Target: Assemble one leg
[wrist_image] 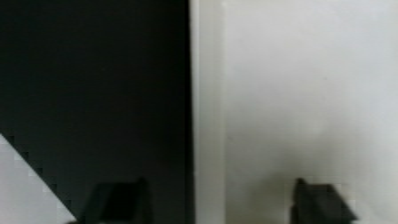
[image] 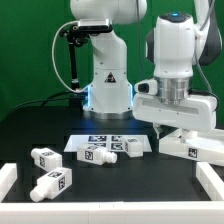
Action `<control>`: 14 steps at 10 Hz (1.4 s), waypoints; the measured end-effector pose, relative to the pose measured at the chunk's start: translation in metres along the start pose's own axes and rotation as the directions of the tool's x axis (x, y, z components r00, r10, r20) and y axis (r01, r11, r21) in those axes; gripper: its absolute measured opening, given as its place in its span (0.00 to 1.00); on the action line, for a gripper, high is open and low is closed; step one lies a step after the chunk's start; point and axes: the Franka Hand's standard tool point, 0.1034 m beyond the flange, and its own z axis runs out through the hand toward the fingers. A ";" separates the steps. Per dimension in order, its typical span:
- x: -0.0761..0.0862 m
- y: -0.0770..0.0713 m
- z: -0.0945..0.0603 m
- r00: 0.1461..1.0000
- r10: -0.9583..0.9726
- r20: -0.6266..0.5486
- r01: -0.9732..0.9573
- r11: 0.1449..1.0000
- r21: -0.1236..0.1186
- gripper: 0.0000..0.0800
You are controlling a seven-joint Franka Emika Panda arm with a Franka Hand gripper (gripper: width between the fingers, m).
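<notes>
Jaws spread wide, gripping nothing. gripper (image: 172, 128) low over white tabletop panel (image: 192, 146), exterior view's right. nearest leg (image: 135, 146) waits beside marker board (image: 100, 141). Tip: centre panel edge between fingers (wrist_image: 121, 200), then close squarely.

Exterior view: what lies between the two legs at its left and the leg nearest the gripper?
One more white leg, lying at the marker board's front edge; only the exterior view shows it.
</notes>
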 end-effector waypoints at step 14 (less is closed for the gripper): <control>0.132 0.030 -0.116 0.986 -0.163 0.034 0.158 0.980 0.119 0.07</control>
